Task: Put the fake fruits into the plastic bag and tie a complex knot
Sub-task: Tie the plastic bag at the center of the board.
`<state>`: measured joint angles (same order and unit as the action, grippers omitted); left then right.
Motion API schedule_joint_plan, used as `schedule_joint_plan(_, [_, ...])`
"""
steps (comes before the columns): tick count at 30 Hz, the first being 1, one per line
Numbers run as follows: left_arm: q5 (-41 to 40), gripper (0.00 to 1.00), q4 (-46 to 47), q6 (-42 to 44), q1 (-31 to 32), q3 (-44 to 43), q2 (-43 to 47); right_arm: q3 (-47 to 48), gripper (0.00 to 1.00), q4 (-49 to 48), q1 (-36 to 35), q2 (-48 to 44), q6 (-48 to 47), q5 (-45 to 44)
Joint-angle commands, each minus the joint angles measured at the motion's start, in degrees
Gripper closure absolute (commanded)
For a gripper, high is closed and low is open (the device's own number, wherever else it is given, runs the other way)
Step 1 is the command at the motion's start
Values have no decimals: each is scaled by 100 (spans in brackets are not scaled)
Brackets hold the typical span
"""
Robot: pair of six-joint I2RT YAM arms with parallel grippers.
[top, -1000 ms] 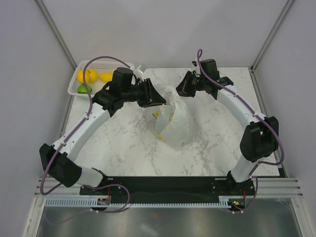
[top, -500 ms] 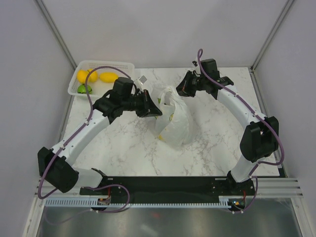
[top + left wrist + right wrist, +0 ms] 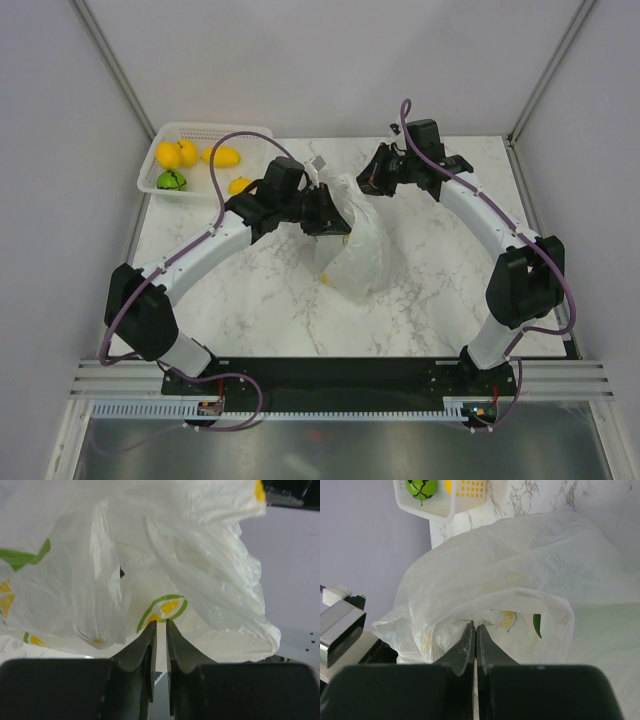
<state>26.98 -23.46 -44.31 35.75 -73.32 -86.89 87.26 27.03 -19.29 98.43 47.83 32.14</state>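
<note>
Lying at the middle of the marble table [image 3: 250,290], the plastic bag [image 3: 358,250] has its long axis running from the near edge toward the far wall. The closed bottom points at the arm bases. The bag mouth [image 3: 345,188] is raised at the far end, between the two grippers.

The right gripper [image 3: 475,626] is at the far right side of the mouth. Its jaws are pressed together on the bag film, so it is judged to be clamped on the rim and holding it up.

The left gripper [image 3: 159,624] is at the left side of the mouth, with the film directly ahead of its tips. Its jaws are drawn in to a thin slit, and no film is seen pinched between them. It is the free gripper, and the one placed to work the near-left rim.

Yellow fruits [image 3: 168,155] and a green fruit [image 3: 172,180] remain in the white basket [image 3: 215,127] at the far left, well apart from the bag. The yellow showing on the film is print, not fruit.

Compared with half a second ago:
- The left gripper was already at the left side of the mouth and has now moved lower and slightly toward the bag.
- The right gripper and the bag body have not shifted.
</note>
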Motion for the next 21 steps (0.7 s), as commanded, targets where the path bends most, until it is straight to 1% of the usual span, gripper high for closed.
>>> schedule_joint_plan(1, [-553, 80, 474, -130, 11, -437, -99, 177, 100, -101, -13, -17, 51, -68])
schedule_joint_plan(3, [-711, 78, 553, -165, 20, -455, -117, 177, 100, -92, -5, -17, 42, -68])
schedule_joint_plan(6, [-922, 77, 738, -191, 20, -481, -126, 159, 100, -92, -14, -26, 33, -68])
schedule_joint_plan(10, [-905, 74, 992, -314, 37, -473, -205, 142, 100, -92, -14, -17, 42, -67])
schedule_joint_plan(15, [-835, 73, 1318, -385, 99, -455, -337, 168, 100, -83, -22, -8, 77, -94])
schedule_joint_plan(19, [-949, 67, 1415, -385, 134, -455, -355, 133, 100, -66, -48, -26, 121, -111])
schedule_joint_plan(21, [-993, 66, 1485, -367, 134, -455, -372, 116, 100, -75, -57, -43, 138, -129])
